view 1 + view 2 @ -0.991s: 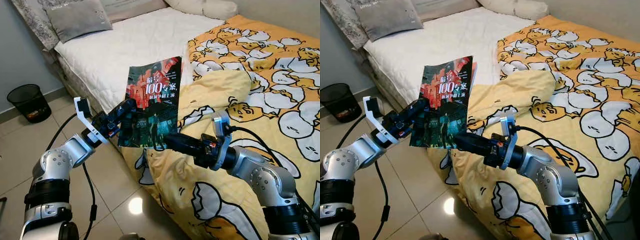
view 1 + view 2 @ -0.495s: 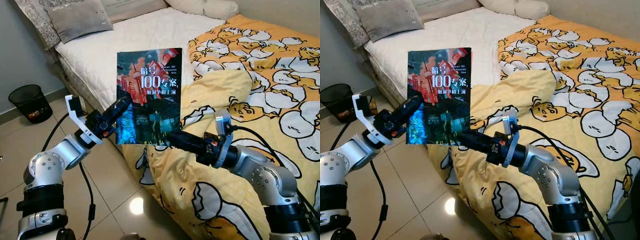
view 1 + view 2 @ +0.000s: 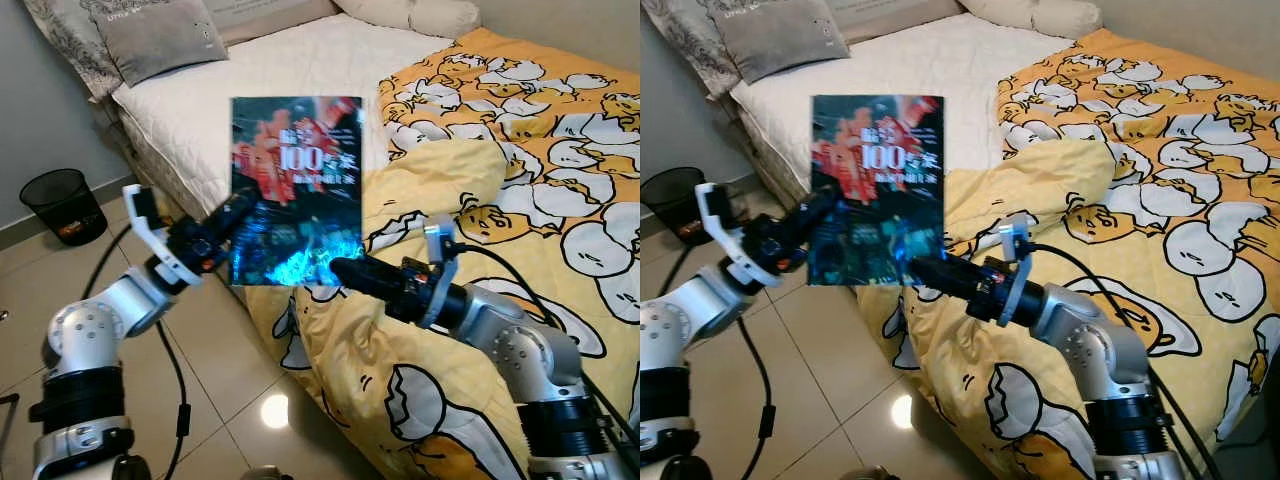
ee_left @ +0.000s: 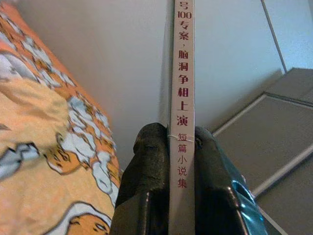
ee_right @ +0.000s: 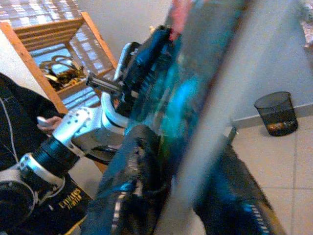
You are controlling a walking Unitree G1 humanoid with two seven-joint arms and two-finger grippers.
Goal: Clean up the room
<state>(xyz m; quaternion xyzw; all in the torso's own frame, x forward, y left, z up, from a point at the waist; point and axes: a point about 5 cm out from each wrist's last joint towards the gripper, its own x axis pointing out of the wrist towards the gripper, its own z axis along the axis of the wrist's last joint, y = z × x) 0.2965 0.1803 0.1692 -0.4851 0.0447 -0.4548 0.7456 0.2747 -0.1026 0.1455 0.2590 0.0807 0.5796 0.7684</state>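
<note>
A paperback book [image 3: 296,185] with a dark red and blue cover and white Chinese title stands upright in the air before the bed, cover facing me and blurred. My left gripper [image 3: 240,205] is shut on its left edge. In the left wrist view the black fingers [image 4: 146,171] clamp the grey spine [image 4: 181,98] from both sides. My right gripper [image 3: 340,270] is partly open around the book's lower right corner. In the right wrist view its fingers [image 5: 134,161] straddle the book's edge [image 5: 215,88].
Behind the book lies a bed with a white quilt [image 3: 250,70], a yellow cartoon duvet [image 3: 520,150] and a grey pillow [image 3: 155,35]. A black waste bin [image 3: 62,203] stands on the tiled floor [image 3: 230,400]. A person's dark sleeve [image 5: 14,127] and a wooden shelf [image 5: 54,39] show beyond.
The book has swung from tilted to upright and shifted a little left, with my left gripper still holding it. My left arm has drawn further left.
</note>
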